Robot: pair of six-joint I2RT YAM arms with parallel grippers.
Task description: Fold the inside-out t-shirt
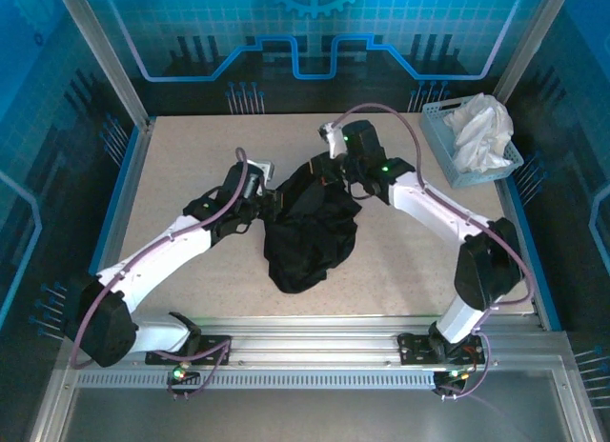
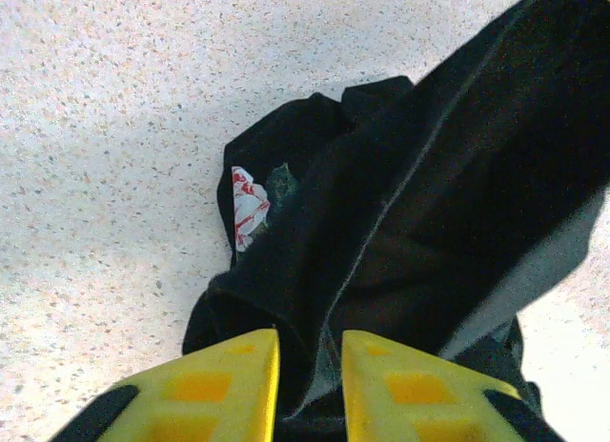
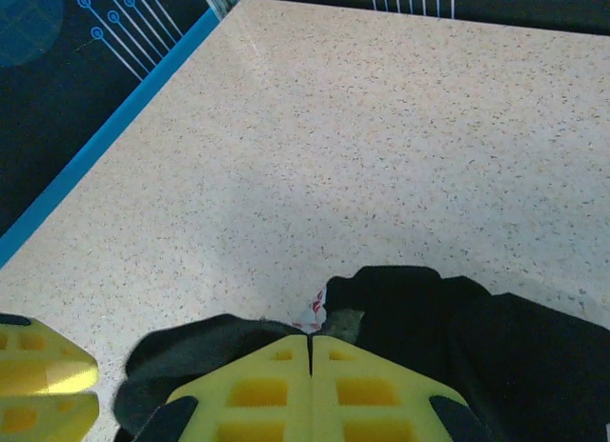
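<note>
The black t-shirt (image 1: 310, 237) is bunched in the middle of the table, its upper part drawn up toward both grippers. My left gripper (image 1: 270, 192) is at the shirt's left upper edge. In the left wrist view its yellow fingers (image 2: 309, 335) stand a little apart, with a fold and a pale seam of the shirt (image 2: 429, 204) lying in the gap. A white and red label (image 2: 250, 206) shows beside the cloth. My right gripper (image 1: 331, 170) is at the shirt's top; its fingers (image 3: 310, 339) are pressed together on the shirt's edge (image 3: 496, 347), next to the label (image 3: 313, 311).
A blue basket (image 1: 434, 128) holding a white cloth (image 1: 481, 128) stands at the back right of the speckled table (image 1: 191, 156). The table's blue left border (image 3: 105, 137) and dark walls run close by. Both yellow fingers of the left gripper (image 3: 38, 385) show in the right wrist view.
</note>
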